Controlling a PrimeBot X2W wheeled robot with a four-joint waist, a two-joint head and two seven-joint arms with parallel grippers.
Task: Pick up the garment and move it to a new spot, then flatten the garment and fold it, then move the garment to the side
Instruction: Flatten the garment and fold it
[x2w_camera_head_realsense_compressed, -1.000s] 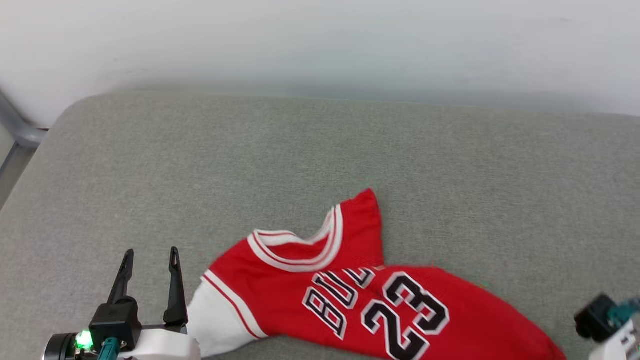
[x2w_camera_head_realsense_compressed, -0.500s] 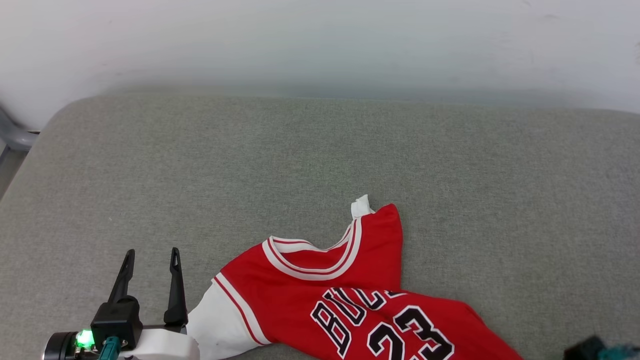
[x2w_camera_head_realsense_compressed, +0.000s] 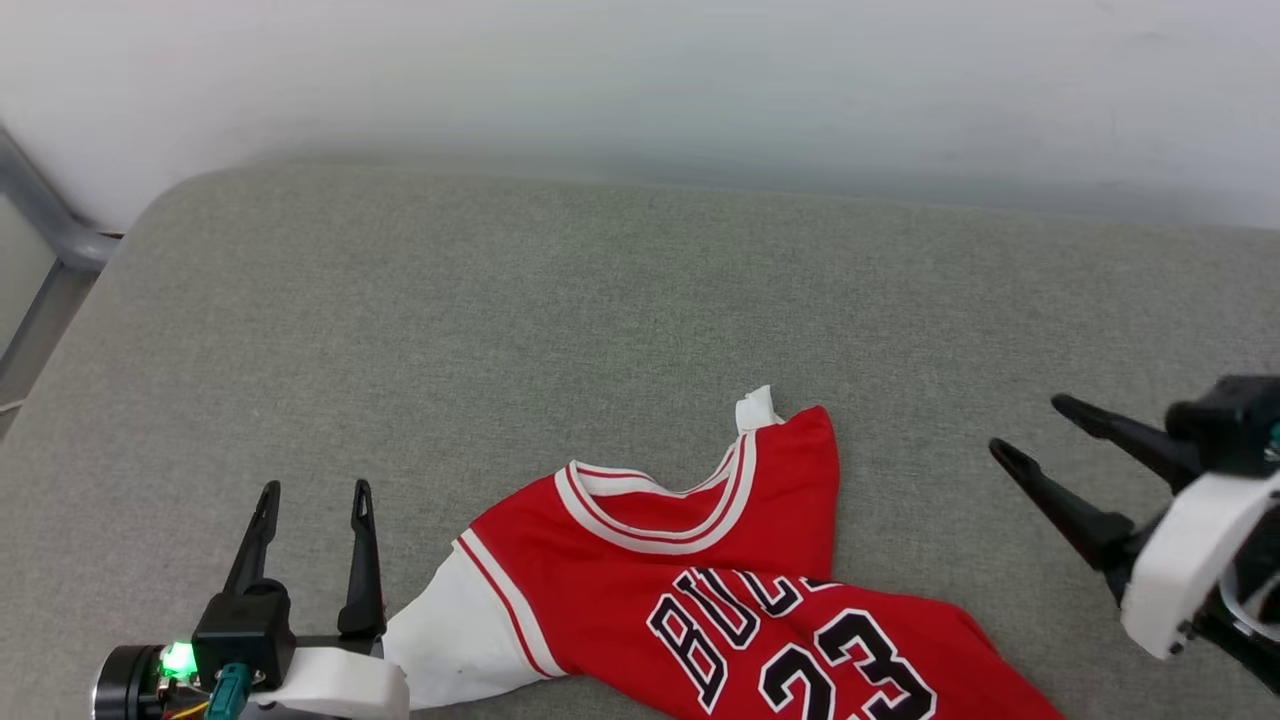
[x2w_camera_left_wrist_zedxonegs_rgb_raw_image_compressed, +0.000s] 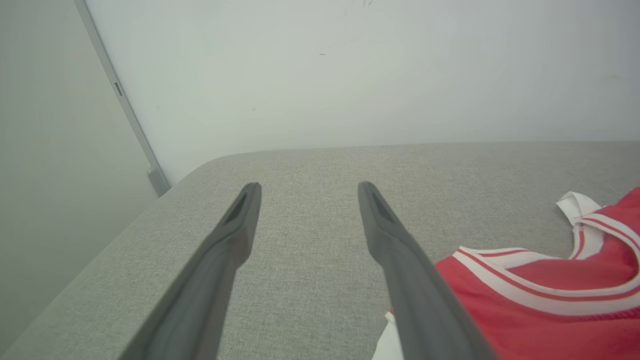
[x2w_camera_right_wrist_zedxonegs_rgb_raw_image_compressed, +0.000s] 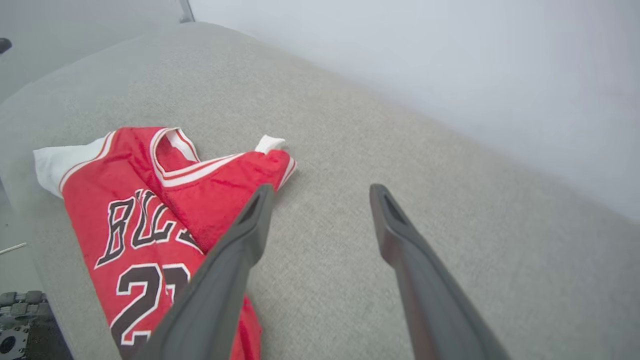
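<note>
Left pincer (x2w_camera_head_realsense_compressed: 316, 487) open, empty, just beside the garment's white sleeve (x2w_camera_head_realsense_compressed: 450, 640). Right pincer (x2w_camera_head_realsense_compressed: 1030, 425) open, empty, off to the right. Garment (x2w_camera_head_realsense_compressed: 650, 590) lies rumpled on grey cushion (x2w_camera_head_realsense_compressed: 600, 300), print up, near the front edge.

Red jersey-style T-shirt (x2w_camera_head_realsense_compressed: 600, 590) with white short sleeves and red-and-white striped collar, lying chest-up and crumpled on the grey fabric cushion (x2w_camera_head_realsense_compressed: 600, 300), close to its near edge and well apart from the far edge. The neck opening faces the far edge. One white sleeve is spread flat toward the near left. The opposite shoulder is folded over, with a scrap of white showing at its tip. A crease crosses the black, white-edged "BULLS 23" print.
</note>
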